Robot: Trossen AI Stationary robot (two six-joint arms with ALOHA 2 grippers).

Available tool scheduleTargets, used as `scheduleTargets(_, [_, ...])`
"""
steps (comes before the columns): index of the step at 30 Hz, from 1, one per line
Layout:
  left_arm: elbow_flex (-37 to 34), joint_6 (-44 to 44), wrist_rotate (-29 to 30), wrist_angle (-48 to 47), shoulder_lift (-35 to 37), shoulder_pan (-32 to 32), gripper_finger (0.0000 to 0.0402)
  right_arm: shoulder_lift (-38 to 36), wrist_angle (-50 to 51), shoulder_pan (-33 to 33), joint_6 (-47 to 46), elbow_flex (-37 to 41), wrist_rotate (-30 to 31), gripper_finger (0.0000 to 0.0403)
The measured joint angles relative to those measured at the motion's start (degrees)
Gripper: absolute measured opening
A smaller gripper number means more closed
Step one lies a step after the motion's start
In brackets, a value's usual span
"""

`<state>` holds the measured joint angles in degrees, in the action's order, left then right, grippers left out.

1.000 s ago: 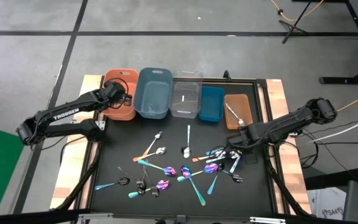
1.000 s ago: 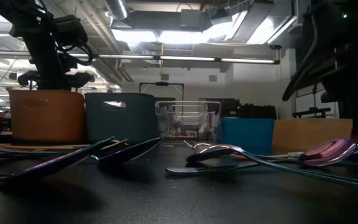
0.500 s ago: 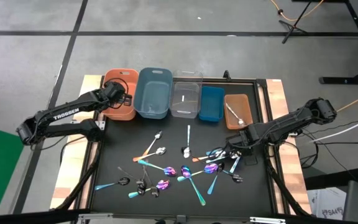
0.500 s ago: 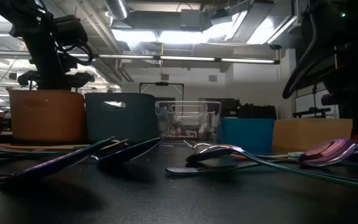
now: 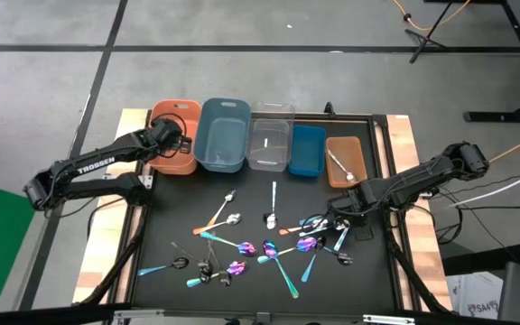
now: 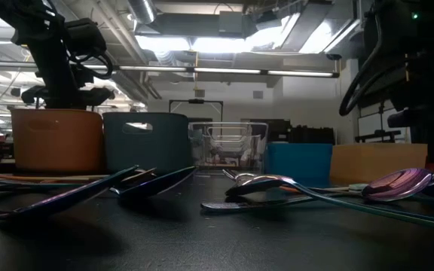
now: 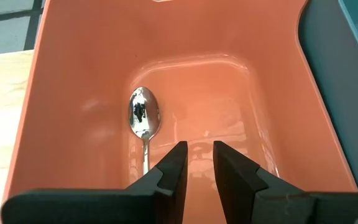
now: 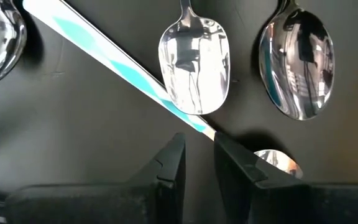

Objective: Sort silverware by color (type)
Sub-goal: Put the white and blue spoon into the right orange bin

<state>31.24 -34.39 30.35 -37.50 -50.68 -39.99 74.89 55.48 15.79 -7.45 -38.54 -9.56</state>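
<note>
Black tabletop (image 5: pixel 170 226): right pincer (image 5: pixel 343 215) hangs over crowded silverware (image 5: pixel 314 236).

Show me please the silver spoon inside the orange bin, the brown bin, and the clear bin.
silver spoon (image 7: pixel 143 112): left wrist view, on its bowl.
brown bin (image 5: pixel 342 145): high view, on its bare floor near the far end.
clear bin (image 5: pixel 270 153): high view, on its floor.

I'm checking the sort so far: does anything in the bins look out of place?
Possibly. A shiny silver spoon lies in the orange bin under the left gripper, while another silver spoon lies in the brown bin. Look-alike pieces sit in two different bins.
</note>
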Motion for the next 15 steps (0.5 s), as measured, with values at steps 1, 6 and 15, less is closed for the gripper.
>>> scheduleTargets(1, [0.0, 0.0, 0.0, 0.0, 0.0, 0.0, 0.0071, 0.0, -0.01, 0.0, -0.02, 0.0, 0.1, 0.0074])
scheduleTargets(6, [0.0, 0.0, 0.0, 0.01, 0.0, 0.0, 0.0071, 0.0, -0.04, 0.0, -0.06, 0.0, 0.35, 0.0074])
scheduleTargets(15, [0.0, -0.02, 0.0, 0.0, 0.0, 0.0, 0.0071, 0.0, -0.04, 0.0, -0.53, 0.0, 1.03, 0.0074])
